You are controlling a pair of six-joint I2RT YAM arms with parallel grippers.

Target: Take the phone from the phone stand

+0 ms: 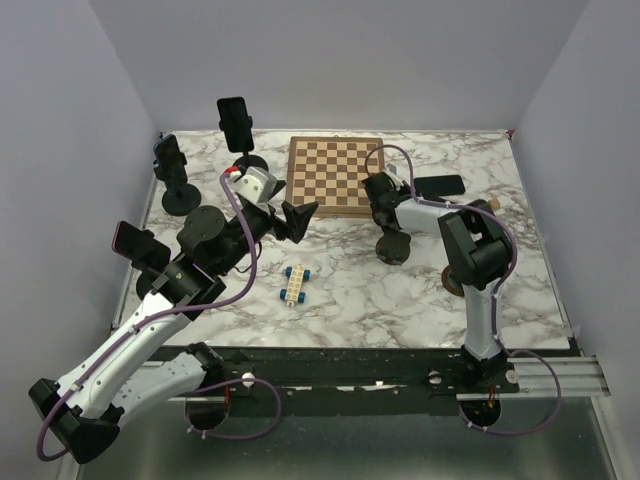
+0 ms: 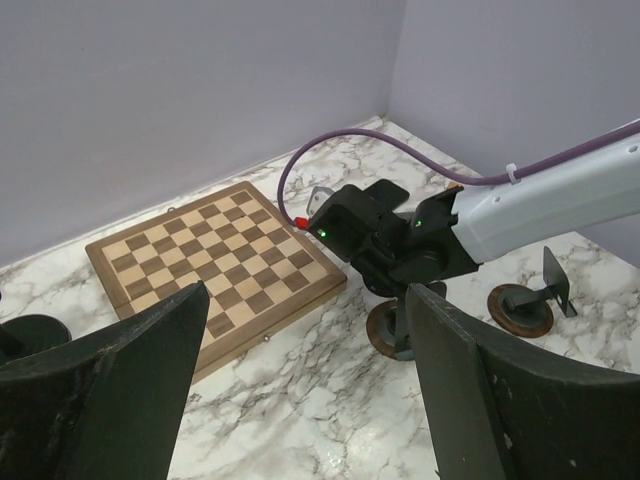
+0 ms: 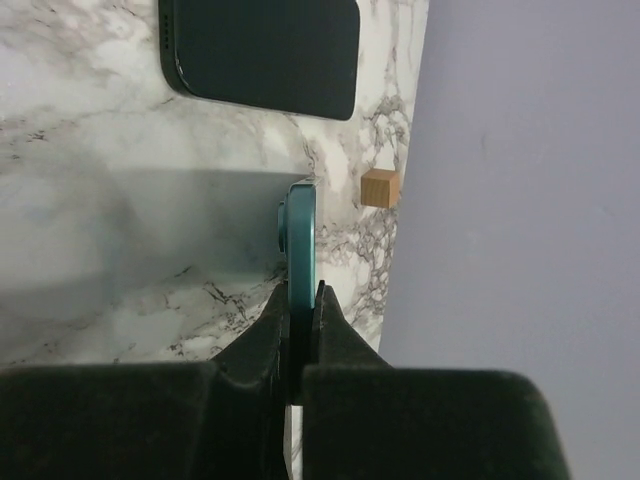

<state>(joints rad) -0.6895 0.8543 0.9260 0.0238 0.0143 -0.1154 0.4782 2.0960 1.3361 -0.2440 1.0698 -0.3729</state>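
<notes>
Table (image 1: 400, 300), marbled white, is carrying everything. Chessboard (image 1: 335, 175) is lying toward the back, and both arms are reaching in beside it. Left gripper (image 1: 298, 220) is hanging just off the board's near left corner with its jaws spread wide, gripping nothing. Right gripper (image 3: 301, 293) is pinching the teal phone (image 3: 302, 230) by one end, fingers pressing flat against both faces, holding it over the marble. The stand (image 2: 388, 330) is sitting right beneath that gripper; whether the phone is clear of it I cannot tell. A dark phone (image 3: 260, 50) is lying flat near the back right edge. A second stand (image 2: 525, 305) is sitting apart to the right. A toy car (image 1: 295, 283) is resting nearer the front, and a wooden cube (image 3: 380, 187) is sitting by the wall.
</notes>
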